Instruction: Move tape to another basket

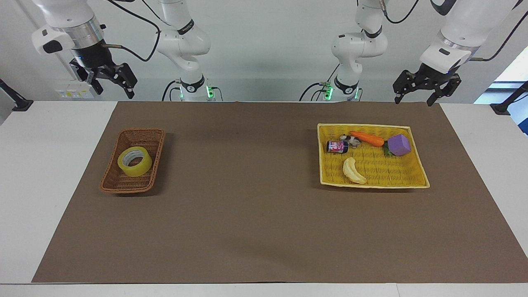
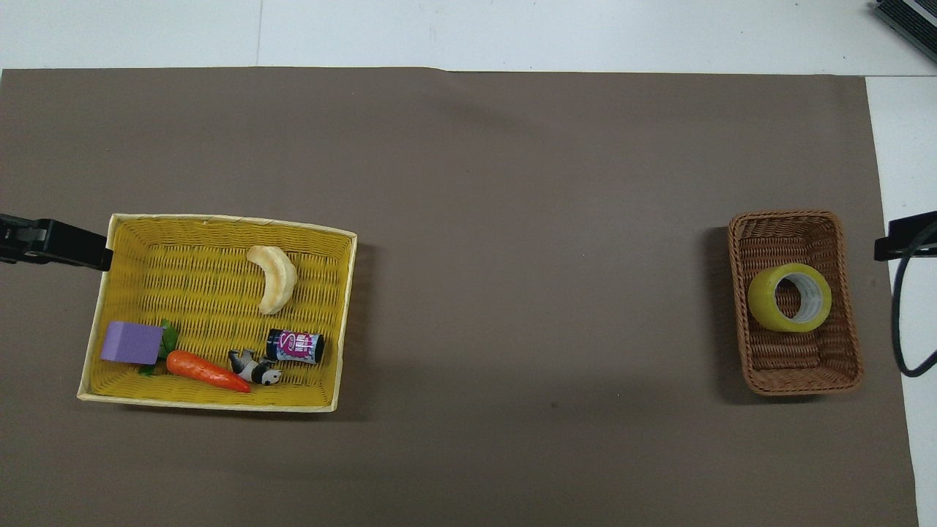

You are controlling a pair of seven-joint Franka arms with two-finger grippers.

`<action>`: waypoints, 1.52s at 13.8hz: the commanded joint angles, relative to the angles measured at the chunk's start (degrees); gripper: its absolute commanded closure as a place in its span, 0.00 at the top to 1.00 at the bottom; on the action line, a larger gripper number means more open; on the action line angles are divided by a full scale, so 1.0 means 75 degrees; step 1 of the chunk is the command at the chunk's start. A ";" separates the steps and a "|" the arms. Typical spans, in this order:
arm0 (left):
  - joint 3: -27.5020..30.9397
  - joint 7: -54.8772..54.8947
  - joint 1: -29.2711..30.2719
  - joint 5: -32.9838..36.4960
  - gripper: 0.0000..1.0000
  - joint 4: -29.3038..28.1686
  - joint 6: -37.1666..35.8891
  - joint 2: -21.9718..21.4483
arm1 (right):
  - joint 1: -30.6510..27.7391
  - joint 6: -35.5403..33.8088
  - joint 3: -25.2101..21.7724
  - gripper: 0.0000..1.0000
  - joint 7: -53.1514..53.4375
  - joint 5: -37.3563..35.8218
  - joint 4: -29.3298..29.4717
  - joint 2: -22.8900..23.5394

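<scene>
The yellow tape roll [image 1: 134, 161] lies in the small dark brown wicker basket [image 1: 142, 132] toward the right arm's end of the table; in the overhead view the tape [image 2: 790, 297] rests in the middle of that basket [image 2: 783, 217]. My right gripper [image 1: 115, 93] is open and empty, raised high above the right arm's end of the table, well clear of the basket. My left gripper [image 1: 412, 100] is open and empty, raised above the table edge near the yellow tray, and waits.
A flat yellow woven tray [image 1: 363, 126] toward the left arm's end holds a banana [image 1: 353, 170], a carrot [image 1: 367, 139], a purple block [image 1: 398, 144], a small can [image 1: 337, 146] and a panda figure [image 1: 351, 140]. Brown mat [image 1: 247, 185] covers the table.
</scene>
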 commanded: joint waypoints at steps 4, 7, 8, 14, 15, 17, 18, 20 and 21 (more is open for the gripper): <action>0.0158 -0.0021 0.0034 -0.0040 1.00 -0.0023 -0.0305 -0.0137 | 0.0123 0.0081 0.0068 1.00 -0.0037 0.0059 -0.0813 -0.0513; 0.0170 0.0014 0.0070 -0.0028 1.00 -0.0034 -0.0234 -0.0137 | 0.0123 0.0082 0.0079 1.00 -0.0142 0.0059 -0.0650 -0.0408; 0.0182 0.0026 0.0070 -0.0028 1.00 -0.0023 -0.0246 -0.0137 | 0.0123 -0.0151 0.0080 1.00 -0.0294 0.0047 -0.0382 -0.0210; 0.0182 0.0002 0.0070 -0.0017 1.00 -0.0034 -0.0222 -0.0137 | 0.0111 -0.0584 0.0126 1.00 -0.0998 0.0047 -0.0088 -0.0091; 0.0182 0.0014 0.0070 -0.0017 1.00 -0.0034 -0.0222 -0.0137 | 0.0111 -0.0865 0.0126 1.00 -0.1021 0.0070 0.0134 -0.0045; 0.0182 0.0002 0.0070 -0.0017 1.00 -0.0023 -0.0222 -0.0137 | 0.0169 -0.0495 0.0126 1.00 -0.1080 0.0164 0.0055 -0.0032; 0.0182 0.0002 0.0070 -0.0017 1.00 -0.0023 -0.0222 -0.0137 | 0.0169 -0.0435 0.0126 1.00 -0.1231 0.0199 -0.0015 -0.0044; 0.0182 0.0002 0.0070 -0.0017 1.00 -0.0034 -0.0222 -0.0137 | 0.0169 -0.0434 0.0126 1.00 -0.1781 0.0200 -0.0051 -0.0056; 0.0182 0.0002 0.0070 -0.0017 1.00 -0.0023 -0.0222 -0.0137 | 0.0169 -0.0434 0.0126 1.00 -0.1783 0.0200 -0.0051 -0.0056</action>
